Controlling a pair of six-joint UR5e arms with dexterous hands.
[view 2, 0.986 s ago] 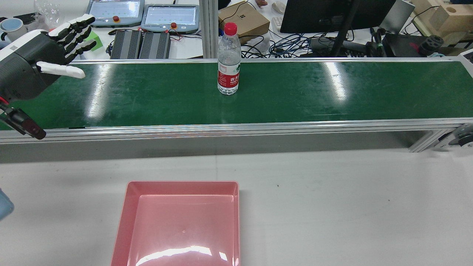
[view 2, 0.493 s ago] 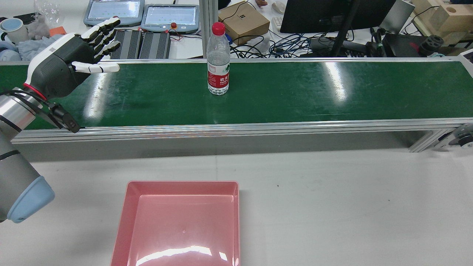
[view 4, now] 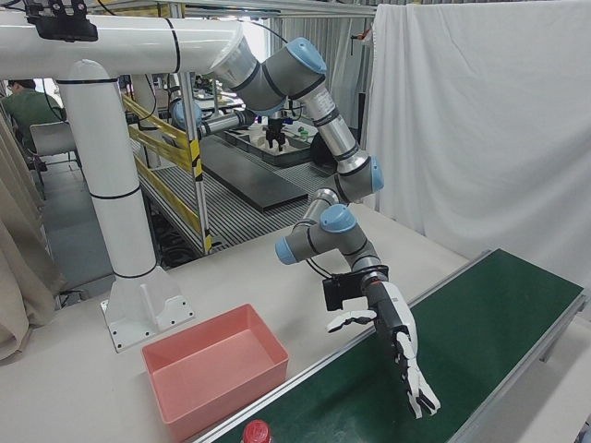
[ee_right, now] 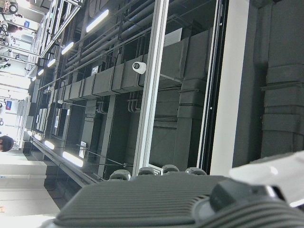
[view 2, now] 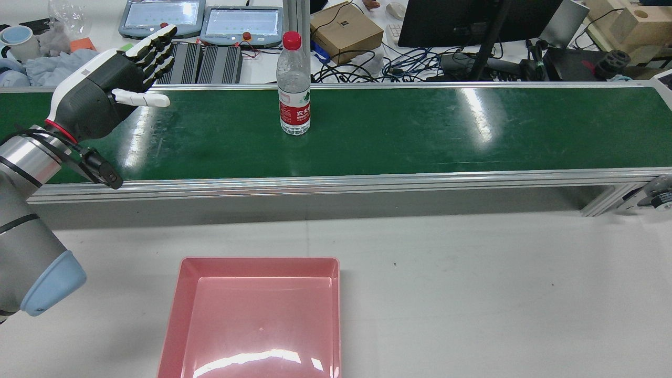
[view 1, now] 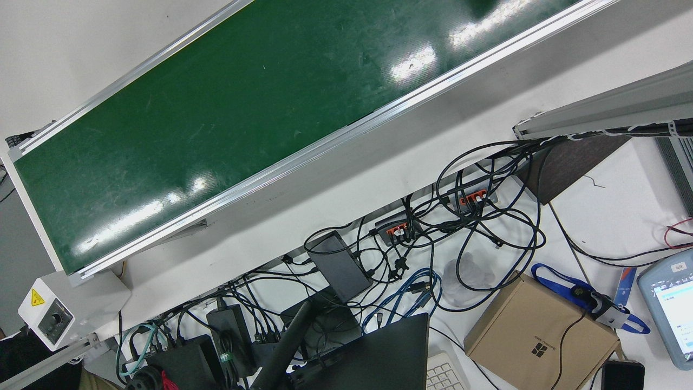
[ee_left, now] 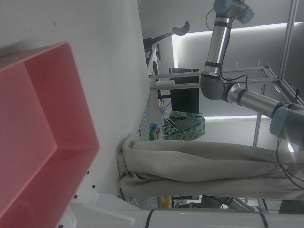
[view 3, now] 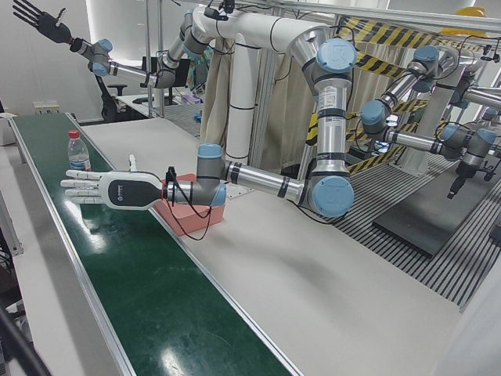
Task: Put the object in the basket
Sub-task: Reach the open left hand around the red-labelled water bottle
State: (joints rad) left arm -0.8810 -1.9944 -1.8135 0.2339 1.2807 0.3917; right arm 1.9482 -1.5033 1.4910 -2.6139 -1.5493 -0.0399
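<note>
Bottle (view 2: 293, 89) stands upright on the green belt (view 2: 420, 131), apart from the left hand (view 2: 105, 89), which hovers over the belt's left end with fingers spread and holding nothing. Right hand: open, holding nothing. Step in hand looks like the reach; next, close around the bottle, then carry it to the empty pink basket (view 2: 181, 294).

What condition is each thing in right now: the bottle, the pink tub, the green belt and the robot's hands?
water bottle: upright on the belt, red cap on, untouched.
pink basket: empty, on the white table.
green conveyor belt: carries only the bottle.
left hand: open, fingers spread, above the belt, apart from the bottle.
right hand: open, fingers spread, holding nothing.
</note>
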